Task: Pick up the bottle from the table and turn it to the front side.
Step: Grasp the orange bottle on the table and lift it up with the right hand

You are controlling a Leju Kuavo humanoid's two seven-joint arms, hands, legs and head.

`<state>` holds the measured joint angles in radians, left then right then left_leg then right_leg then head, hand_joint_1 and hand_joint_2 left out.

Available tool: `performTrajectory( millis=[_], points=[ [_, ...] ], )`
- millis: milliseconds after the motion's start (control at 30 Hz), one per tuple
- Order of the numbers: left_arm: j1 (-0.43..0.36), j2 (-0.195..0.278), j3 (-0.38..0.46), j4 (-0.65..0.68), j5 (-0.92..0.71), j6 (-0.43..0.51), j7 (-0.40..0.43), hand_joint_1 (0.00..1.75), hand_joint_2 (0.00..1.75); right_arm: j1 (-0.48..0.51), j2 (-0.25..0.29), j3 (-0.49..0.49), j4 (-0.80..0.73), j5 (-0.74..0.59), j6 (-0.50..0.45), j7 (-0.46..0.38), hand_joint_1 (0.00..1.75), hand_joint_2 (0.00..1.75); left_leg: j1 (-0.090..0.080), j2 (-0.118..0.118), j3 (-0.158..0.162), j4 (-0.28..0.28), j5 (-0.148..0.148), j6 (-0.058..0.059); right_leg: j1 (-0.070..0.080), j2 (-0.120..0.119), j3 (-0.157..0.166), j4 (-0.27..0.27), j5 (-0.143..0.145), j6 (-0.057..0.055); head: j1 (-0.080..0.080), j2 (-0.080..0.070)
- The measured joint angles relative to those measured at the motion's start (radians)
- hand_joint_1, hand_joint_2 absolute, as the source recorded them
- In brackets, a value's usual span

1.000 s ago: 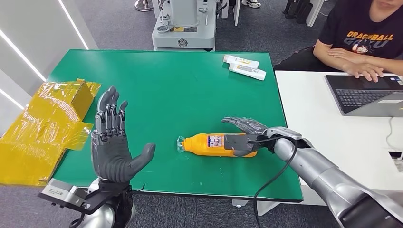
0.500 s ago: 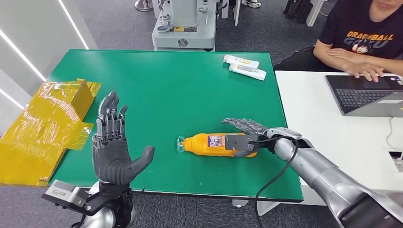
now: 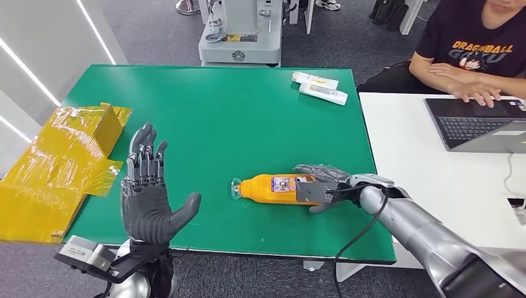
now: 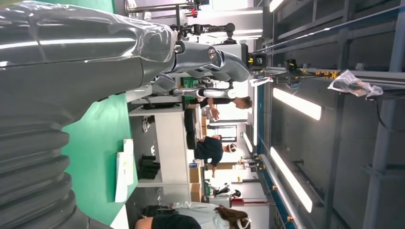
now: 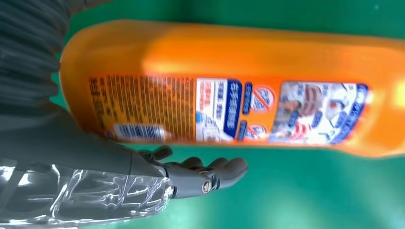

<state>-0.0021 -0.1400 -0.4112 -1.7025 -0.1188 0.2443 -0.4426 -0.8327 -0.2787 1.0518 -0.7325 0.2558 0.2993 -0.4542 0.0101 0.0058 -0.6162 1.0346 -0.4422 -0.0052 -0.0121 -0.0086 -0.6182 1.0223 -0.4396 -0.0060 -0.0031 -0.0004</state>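
The right hand [image 3: 319,184] holds its open fingers beside the lying orange bottle [image 3: 273,189]; the left hand [image 3: 147,197] hovers, fingers spread.

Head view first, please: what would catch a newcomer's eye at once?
The orange bottle lying on its side near the front edge of the green table, with the right hand open beside its base. Next, the left hand raised with fingers spread beside crumpled yellow wrapping at the table's left edge.

The left hand [image 4: 71,95], grey and ribbed, looms over the green table [image 4: 102,157], people standing beyond.
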Motion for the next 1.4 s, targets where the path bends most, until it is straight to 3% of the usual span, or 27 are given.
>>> performTrajectory(
  millis=[400, 533, 600, 667, 733, 1400],
  points=[
    [-0.001, 0.000, 0.000, 0.016, 0.011, -0.009, 0.006, 0.00, 1.75, 0.022, -0.020, 0.005, 0.002, -0.013, -0.014, 0.000, 0.00, 1.75, 0.000, 0.000, 0.000, 0.000, 0.000, 0.000, 0.000, 0.000, 0.000, 0.000, 0.000, 0.000, 0.000, 0.000],
    [-0.001, 0.000, 0.000, 0.019, 0.017, -0.008, 0.006, 0.00, 1.75, 0.028, -0.024, 0.006, 0.002, -0.016, -0.015, 0.000, 0.35, 1.75, 0.000, 0.000, 0.000, 0.000, 0.000, 0.000, 0.000, 0.000, 0.000, 0.000, 0.000, 0.000, 0.000, 0.000],
    [0.000, 0.000, 0.000, 0.019, 0.020, -0.006, 0.006, 0.00, 1.75, 0.031, -0.028, 0.006, 0.002, -0.019, -0.018, -0.002, 0.87, 1.75, 0.000, 0.000, 0.000, 0.000, 0.000, 0.000, 0.000, 0.000, 0.000, 0.000, 0.000, 0.000, 0.000, 0.000],
    [0.000, 0.000, 0.000, 0.021, 0.021, -0.004, 0.006, 0.00, 1.75, 0.033, -0.031, 0.006, 0.002, -0.022, -0.021, -0.005, 1.51, 1.75, 0.000, 0.000, 0.000, 0.000, 0.000, 0.000, 0.000, 0.000, 0.000, 0.000, 0.000, 0.000, 0.000, 0.000],
    [0.000, 0.000, 0.000, 0.023, 0.023, -0.003, 0.005, 0.00, 1.75, 0.034, -0.034, 0.006, 0.002, -0.026, -0.024, -0.006, 1.66, 1.75, 0.000, 0.000, 0.000, 0.000, 0.000, 0.000, 0.000, 0.000, 0.000, 0.000, 0.000, 0.000, 0.000, 0.000],
    [0.000, 0.000, 0.000, 0.042, 0.046, 0.008, 0.001, 0.00, 1.75, 0.098, -0.071, -0.042, -0.061, -0.045, -0.091, 0.000, 1.75, 1.75, 0.000, 0.000, 0.000, 0.000, 0.000, 0.000, 0.000, 0.000, 0.000, 0.000, 0.000, 0.000, 0.000, 0.000]
  ],
)
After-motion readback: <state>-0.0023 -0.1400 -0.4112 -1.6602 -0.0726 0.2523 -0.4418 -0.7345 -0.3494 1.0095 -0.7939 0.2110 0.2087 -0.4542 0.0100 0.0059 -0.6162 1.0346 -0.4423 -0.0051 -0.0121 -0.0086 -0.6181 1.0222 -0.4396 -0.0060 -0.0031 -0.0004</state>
